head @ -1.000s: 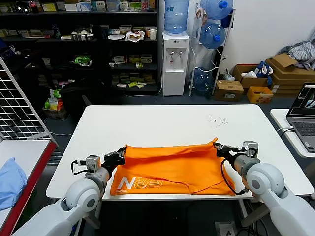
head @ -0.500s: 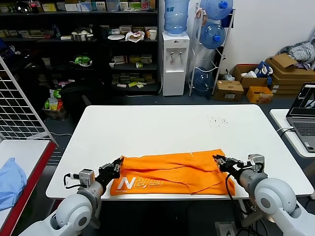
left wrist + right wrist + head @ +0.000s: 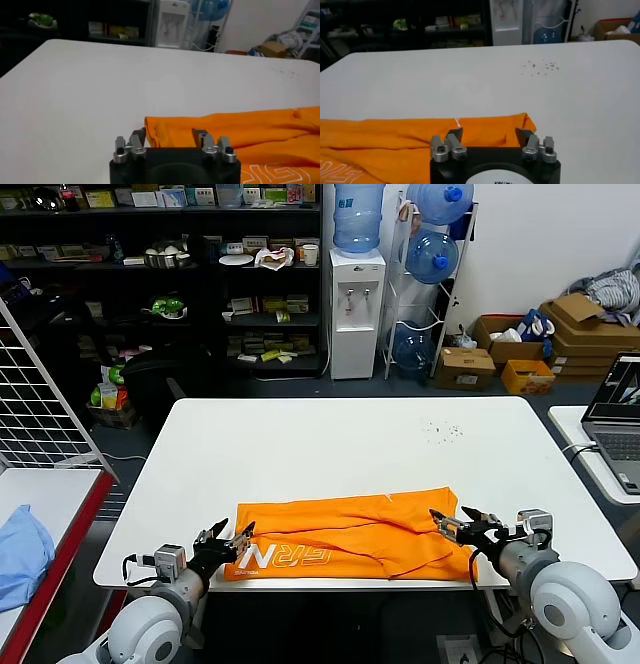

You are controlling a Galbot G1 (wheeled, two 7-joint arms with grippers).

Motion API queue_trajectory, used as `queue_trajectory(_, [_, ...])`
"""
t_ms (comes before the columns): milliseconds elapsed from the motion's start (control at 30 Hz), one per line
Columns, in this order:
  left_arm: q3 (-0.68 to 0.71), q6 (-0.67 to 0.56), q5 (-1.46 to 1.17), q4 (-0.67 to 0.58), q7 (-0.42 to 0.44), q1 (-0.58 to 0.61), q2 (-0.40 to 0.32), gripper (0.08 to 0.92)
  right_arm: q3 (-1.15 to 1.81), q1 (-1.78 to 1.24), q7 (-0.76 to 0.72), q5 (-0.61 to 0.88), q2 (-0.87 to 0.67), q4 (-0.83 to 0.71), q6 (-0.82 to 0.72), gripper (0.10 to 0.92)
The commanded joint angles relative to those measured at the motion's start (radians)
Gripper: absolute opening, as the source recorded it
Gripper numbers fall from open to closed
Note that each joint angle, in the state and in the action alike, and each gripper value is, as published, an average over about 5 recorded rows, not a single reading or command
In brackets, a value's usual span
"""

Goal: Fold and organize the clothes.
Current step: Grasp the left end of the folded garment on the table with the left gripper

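The bright orange T-shirt (image 3: 345,534) lies folded into a flat band along the near edge of the white table (image 3: 340,444), white lettering showing at its near left. My left gripper (image 3: 232,540) is open at the shirt's left end, holding nothing; the left wrist view shows the shirt (image 3: 235,132) just beyond its spread fingers (image 3: 138,137). My right gripper (image 3: 452,524) is open at the shirt's right end, holding nothing; the right wrist view shows the orange fabric (image 3: 420,137) just ahead of its gripper (image 3: 489,135).
A light blue cloth (image 3: 20,554) lies on a side table at the left beside a wire grid rack (image 3: 35,404). A laptop (image 3: 615,419) sits on a table at the right. Shelves, a water dispenser (image 3: 356,309) and boxes stand behind.
Both grippers carried the shirt's far edge toward the near edge, folding it into a narrower band, then opened and let go. They now sit lower and nearer.
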Motion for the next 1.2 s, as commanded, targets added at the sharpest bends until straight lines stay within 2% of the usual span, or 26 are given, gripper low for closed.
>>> queue_trajectory(33, [-0.011,-0.012,0.015,0.051,0.006,0.026,-0.05,0.691,0.029,-0.031,-0.001,-0.004,0.007,0.01,0.001,0.82])
queue_trajectory(167, [-0.009,-0.019,0.015,0.067,0.005,0.021,-0.064,0.812,0.03,-0.034,0.001,-0.005,0.009,0.011,0.001,0.906])
queue_trajectory(267, [-0.006,-0.024,0.015,0.079,0.004,0.017,-0.073,0.885,0.032,-0.037,0.001,-0.006,0.013,0.012,0.001,0.919])
queue_trajectory(433, [0.004,-0.029,0.017,0.092,0.003,0.017,-0.084,0.912,0.037,-0.042,0.001,-0.008,0.016,0.011,0.001,0.921])
queue_trajectory(533, [0.01,-0.031,0.021,0.093,0.002,0.023,-0.087,0.864,0.041,-0.043,0.001,-0.007,0.015,0.01,0.002,0.921])
queue_trajectory(1200, [0.02,-0.048,0.046,0.093,-0.002,0.03,-0.105,0.288,0.039,-0.044,0.003,-0.008,0.022,0.007,0.008,0.921])
